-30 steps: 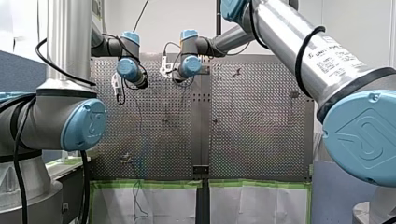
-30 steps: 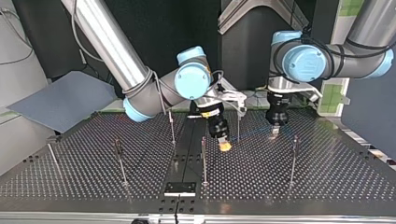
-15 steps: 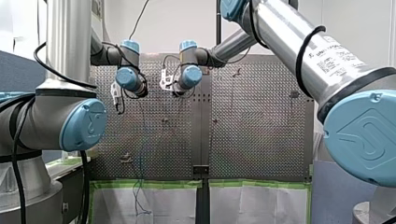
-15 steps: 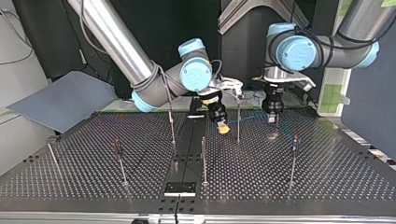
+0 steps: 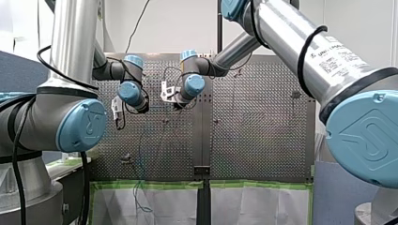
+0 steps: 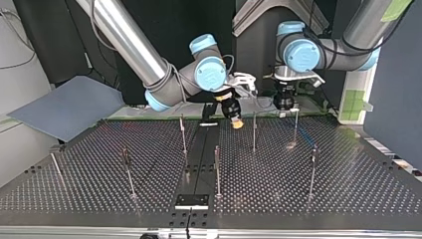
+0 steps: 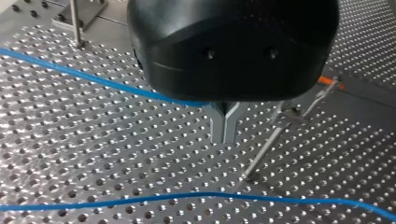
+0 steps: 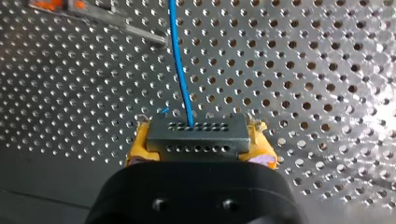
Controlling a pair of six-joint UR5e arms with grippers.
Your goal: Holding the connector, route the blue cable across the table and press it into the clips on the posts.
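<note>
Dark connector (image 8: 196,133) in right end effector (image 8: 200,142); blue cable (image 8: 180,65) attached.

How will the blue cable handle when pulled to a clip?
Probably floppy: the cable is thin, and a slack run curves over the table. Likely light. May kink where it leaves the connector, clamped in my right gripper.

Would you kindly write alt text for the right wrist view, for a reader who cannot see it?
My right gripper, with yellow pads, is shut on a dark connector with rows of small holes. A blue cable leaves the connector and runs straight ahead over the perforated table, passing a thin post with an orange clip.
</note>
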